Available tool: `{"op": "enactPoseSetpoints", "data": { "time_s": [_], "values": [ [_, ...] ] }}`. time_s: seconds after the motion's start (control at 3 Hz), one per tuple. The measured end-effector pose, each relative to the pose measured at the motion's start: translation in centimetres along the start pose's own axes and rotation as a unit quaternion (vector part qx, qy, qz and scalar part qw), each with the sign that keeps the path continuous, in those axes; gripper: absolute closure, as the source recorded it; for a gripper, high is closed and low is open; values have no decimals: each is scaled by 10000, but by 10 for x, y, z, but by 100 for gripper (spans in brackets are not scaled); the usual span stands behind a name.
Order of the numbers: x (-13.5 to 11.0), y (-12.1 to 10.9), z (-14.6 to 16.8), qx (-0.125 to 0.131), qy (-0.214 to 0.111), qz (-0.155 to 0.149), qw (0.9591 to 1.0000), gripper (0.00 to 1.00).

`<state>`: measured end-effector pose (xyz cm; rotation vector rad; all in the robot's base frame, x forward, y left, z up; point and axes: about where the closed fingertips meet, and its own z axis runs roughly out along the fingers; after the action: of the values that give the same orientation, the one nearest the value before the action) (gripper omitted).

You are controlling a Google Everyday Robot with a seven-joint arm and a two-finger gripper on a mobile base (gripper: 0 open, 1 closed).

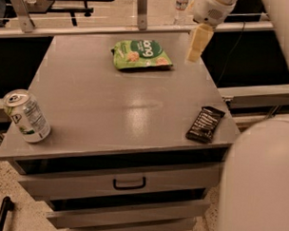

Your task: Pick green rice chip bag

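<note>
The green rice chip bag (pixel 142 54) lies flat at the far middle of the grey cabinet top (pixel 111 102). It is light green with a dark green patch, white lettering and pictured round chips. My gripper (pixel 193 53) hangs from the white arm at the top right. It is over the far right part of the top, a short way to the right of the bag and not touching it. Nothing is held in it.
A silver soda can (pixel 26 115) with a green label stands near the front left corner. A dark brown wrapped bar (pixel 205 124) lies near the front right edge. Drawers with a black handle (pixel 129 183) are below. A wide white part of my arm (pixel 258 183) fills the lower right.
</note>
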<state>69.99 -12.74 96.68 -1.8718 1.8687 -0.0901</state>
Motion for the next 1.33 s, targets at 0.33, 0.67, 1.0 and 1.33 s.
{"op": "enactPoseSetpoints", "data": {
  "time_s": [0.33, 0.67, 1.0, 1.33],
  "values": [
    [-24, -27, 46, -27, -415, -78, 9991, 0],
    [-39, -41, 76, -28, -658, -98, 9978, 0],
    [-47, -47, 111, -137, -770, -12, 9969, 0],
    [-54, -50, 143, -270, -856, 12, 9960, 0]
  ]
}}
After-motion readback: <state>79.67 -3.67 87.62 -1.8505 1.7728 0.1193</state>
